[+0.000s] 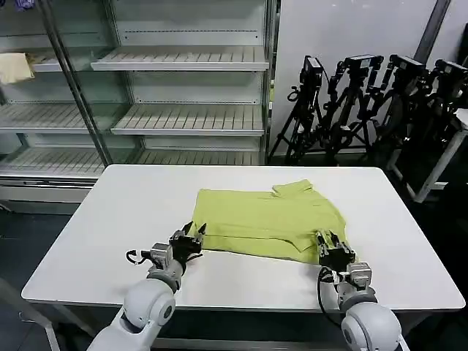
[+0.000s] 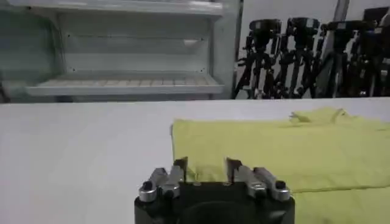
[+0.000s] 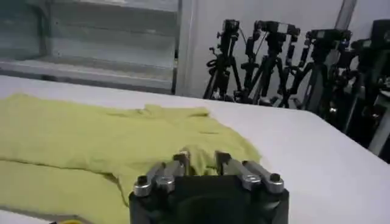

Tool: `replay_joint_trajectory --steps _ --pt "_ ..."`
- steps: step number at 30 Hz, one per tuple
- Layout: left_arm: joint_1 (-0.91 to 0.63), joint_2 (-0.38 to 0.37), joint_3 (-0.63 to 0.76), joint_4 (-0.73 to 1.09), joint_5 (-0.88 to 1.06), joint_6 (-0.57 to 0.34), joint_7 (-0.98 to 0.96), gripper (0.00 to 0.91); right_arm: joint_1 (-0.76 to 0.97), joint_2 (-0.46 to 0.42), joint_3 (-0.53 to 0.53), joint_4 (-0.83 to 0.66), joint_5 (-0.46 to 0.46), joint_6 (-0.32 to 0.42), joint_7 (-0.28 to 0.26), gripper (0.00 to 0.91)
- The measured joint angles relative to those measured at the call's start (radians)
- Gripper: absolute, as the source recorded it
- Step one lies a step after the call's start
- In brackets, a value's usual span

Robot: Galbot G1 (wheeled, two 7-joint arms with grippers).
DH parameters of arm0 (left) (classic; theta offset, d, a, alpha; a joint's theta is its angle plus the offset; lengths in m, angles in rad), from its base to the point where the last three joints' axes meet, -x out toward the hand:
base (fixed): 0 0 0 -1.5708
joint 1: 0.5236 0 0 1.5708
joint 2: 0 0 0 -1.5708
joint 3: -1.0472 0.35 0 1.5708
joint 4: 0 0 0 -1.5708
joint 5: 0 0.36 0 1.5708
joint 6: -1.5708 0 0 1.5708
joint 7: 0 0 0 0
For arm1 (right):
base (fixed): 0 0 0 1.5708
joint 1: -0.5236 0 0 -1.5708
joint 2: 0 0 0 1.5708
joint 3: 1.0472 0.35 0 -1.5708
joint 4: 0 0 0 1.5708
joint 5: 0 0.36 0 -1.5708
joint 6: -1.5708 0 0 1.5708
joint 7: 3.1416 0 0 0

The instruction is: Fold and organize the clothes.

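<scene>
One lime yellow-green T-shirt is lying partly folded on the white bench, toward the middle and the robot's right, with a sleeve or collar part bunching at its far edge. One left gripper is hovering low at the shirt's near left corner; its two fingers are standing wide apart, gripping nothing, with the shirt's near edge lying just beyond their tips. One right gripper is sitting at the shirt's near right corner; its two fingers are likewise parted by a wide gap, with the fabric lying just ahead of and beneath them, and whether they are touching it cannot be told. Behind the bench, one shelving unit is standing, and several black tripods are clustering on the right.
</scene>
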Motion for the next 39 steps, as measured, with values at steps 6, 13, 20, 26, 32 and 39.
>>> replay_joint_trajectory --steps 6,13,20,26,32,39 --pt "0.032 0.0 -0.009 -0.01 -0.015 0.013 -0.009 0.907 -0.06 0.01 0.061 0.025 0.016 -0.019 0.008 0.907" --pt "0.037 0.002 0.001 -0.009 -0.031 0.023 -0.013 0.03 -0.098 0.025 0.102 0.026 0.044 -0.055 0.026 0.907" --pt "0.037 0.001 0.016 -0.001 -0.037 0.023 -0.014 0.02 -0.118 0.034 0.115 0.023 0.068 -0.071 0.037 0.0" --pt "0.04 0.004 0.017 0.0 -0.049 0.026 -0.015 0.02 -0.122 0.034 0.115 0.024 0.079 -0.076 0.041 0.0" --pt "0.045 0.006 0.014 -0.001 -0.059 0.029 -0.017 0.02 -0.133 0.034 0.117 0.029 0.085 -0.077 0.042 0.0" --pt "0.07 0.01 0.002 -0.027 -0.063 0.035 -0.021 0.02 -0.167 0.03 0.129 0.058 0.086 -0.081 0.043 0.0"
